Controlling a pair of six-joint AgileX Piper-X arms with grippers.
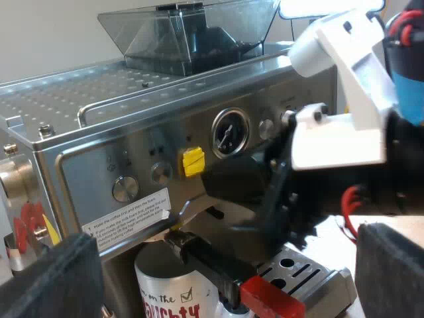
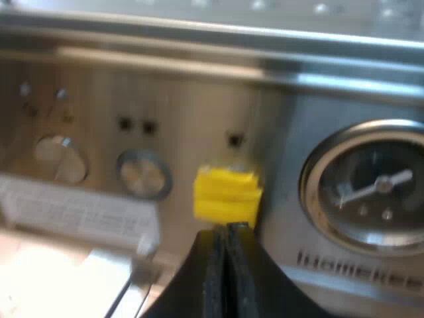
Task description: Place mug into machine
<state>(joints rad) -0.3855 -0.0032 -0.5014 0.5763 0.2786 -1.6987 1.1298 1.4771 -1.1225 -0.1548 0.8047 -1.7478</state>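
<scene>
The mug (image 1: 167, 291), white with red and black lettering on its side, stands inside the espresso machine (image 1: 99, 132), in the bay below the front panel and directly under the metal holder (image 1: 177, 240) that is locked into the machine's front. We cannot see the mug's foot, so we cannot tell what it rests on. The holder's dark handle (image 1: 212, 265) reaches out from the panel past the mug's rim and finishes in its red end (image 1: 268, 299). Near the mug, below that handle, lies the perforated drip tray (image 1: 311, 275). Our left gripper (image 1: 228, 265) is spread wide: its two black fingers (image 1: 63, 278) stand well apart, one to each side of the bay, clear of the mug and pinching nothing. On top of the machine sits the smoky, see-through bean hopper (image 1: 192, 33) with something dark inside. On the steel panel we see a round pressure gauge (image 1: 230, 131), a yellow tab (image 1: 193, 161), two round knobs (image 1: 125, 189) and a white label (image 1: 129, 222) with printed lines. Our right arm (image 1: 344, 132), white and black, reaches across the machine's front at the height of the gauge. Our right gripper (image 2: 227, 265) has its fingers pressed flat together, with the tips just beneath the yellow tab, between the knobs and the gauge; we cannot tell whether they touch it.
</scene>
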